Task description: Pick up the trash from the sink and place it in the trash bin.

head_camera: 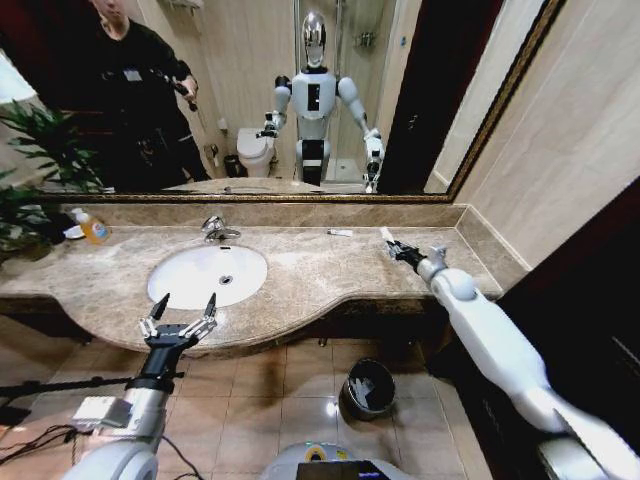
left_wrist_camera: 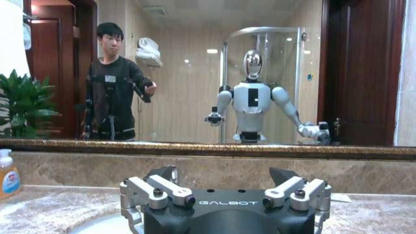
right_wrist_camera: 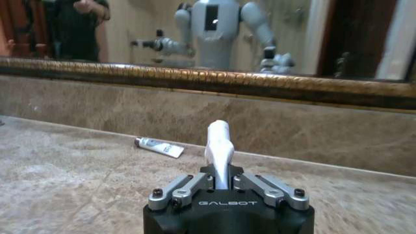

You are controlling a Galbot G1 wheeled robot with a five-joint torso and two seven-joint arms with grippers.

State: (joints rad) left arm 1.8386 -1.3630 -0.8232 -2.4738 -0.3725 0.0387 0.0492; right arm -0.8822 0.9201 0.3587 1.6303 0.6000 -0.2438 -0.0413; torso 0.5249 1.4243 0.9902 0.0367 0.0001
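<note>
Head view. Right gripper [head_camera: 398,248] is over the marble counter [head_camera: 310,275], off to the far side of the sink [head_camera: 207,274], fingers closed on a small white tube [head_camera: 387,235] that sticks out ahead of them toward the mirror. A second small tube [head_camera: 340,232] lies on the counter near the backsplash, ahead of and inboard of this gripper, apart from it. The trash bin [head_camera: 370,386] stands on the floor below the counter edge, behind and beneath the right gripper. Left gripper [head_camera: 180,318] hangs at the counter's front edge with the basin just ahead of it, fingers spread wide, holding nothing. Basin looks bare apart from the drain.

Left wrist view. Left gripper [left_wrist_camera: 224,185] fingers apart, nothing between them; sink rim [left_wrist_camera: 97,225] just below and ahead; soap bottle [left_wrist_camera: 8,173] far off to one side.

Right wrist view. Right gripper [right_wrist_camera: 219,183] pinches the white tube [right_wrist_camera: 217,148] near its lower end; the tube stands up and tilts slightly. The other tube [right_wrist_camera: 159,146] lies flat on the counter beyond the fingertips.

Judgement: step in hand is carrying the gripped tube to the bin. The hold is low on the tube, so keep grip firm, lift clear of the counter edge before swinging back and down, and release only once centred over the bin's rim.
</note>
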